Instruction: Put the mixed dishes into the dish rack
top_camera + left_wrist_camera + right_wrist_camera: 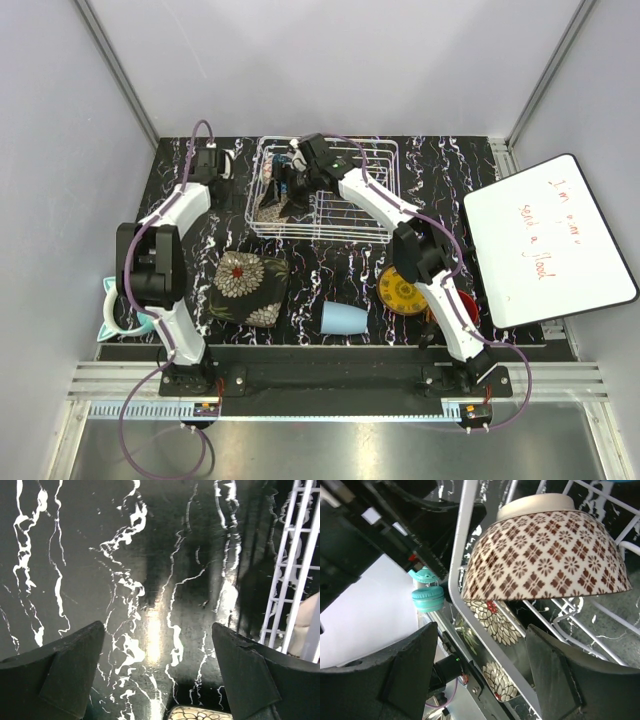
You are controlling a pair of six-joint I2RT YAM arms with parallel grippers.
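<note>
From above, I count the beige patterned bowl (pixel 268 209) in the dish rack (pixel 385 160), at its lower-left corner, and a blue dish and a white one behind it. The black square floral plate (pixel 248 288), light-blue cup (pixel 345 318) and yellow ornate round plate (pixel 400 291) lie on the table below it, so I judge the job partly done. The right gripper (pixel 480 630) is spread and empty beside the bowl. Its wrist view shows the bowl leaning on the rim wire, which the overhead hides. The left gripper (pixel 157 626) is spread over the marbled table (pixel 75 555).

Pale, plain walls (pixel 340 60) enclose a black, white-veined table (pixel 470 170). A whiteboard (pixel 548 240) with red writing sits at its right side. Light glares off the tabletop.
</note>
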